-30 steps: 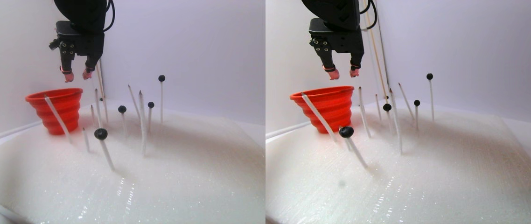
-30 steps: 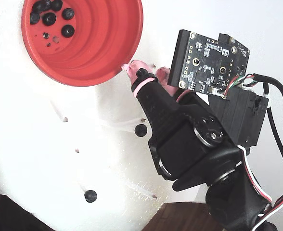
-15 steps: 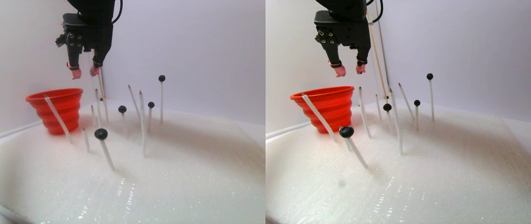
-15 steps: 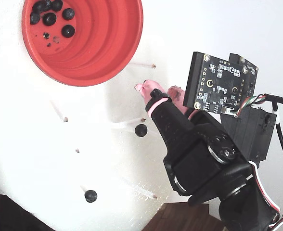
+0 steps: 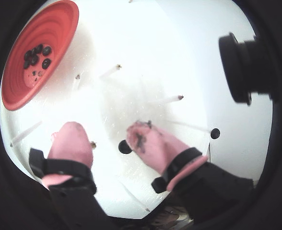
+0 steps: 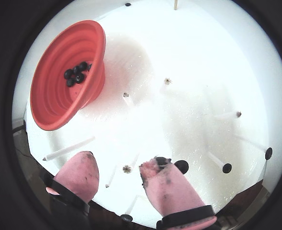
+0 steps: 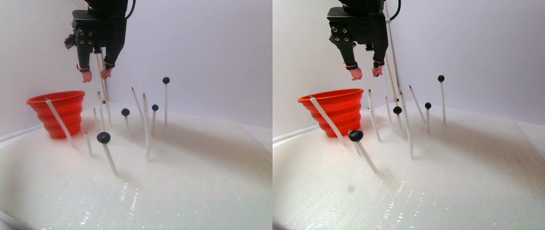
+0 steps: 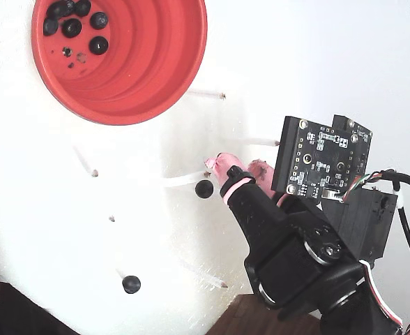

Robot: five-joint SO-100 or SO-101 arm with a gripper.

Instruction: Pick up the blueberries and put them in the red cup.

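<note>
You have several blueberries [image 8: 71, 27] already lying in the red cup [image 8: 163, 63], which sits down and off to one side of your gripper [image 7: 95, 74], open and empty, while four more wait on sticks below and beyond it.

White foam sheet [image 7: 181, 177], seemingly, bears red cup [image 7: 58, 114], skewers [image 7: 146, 127].
</note>
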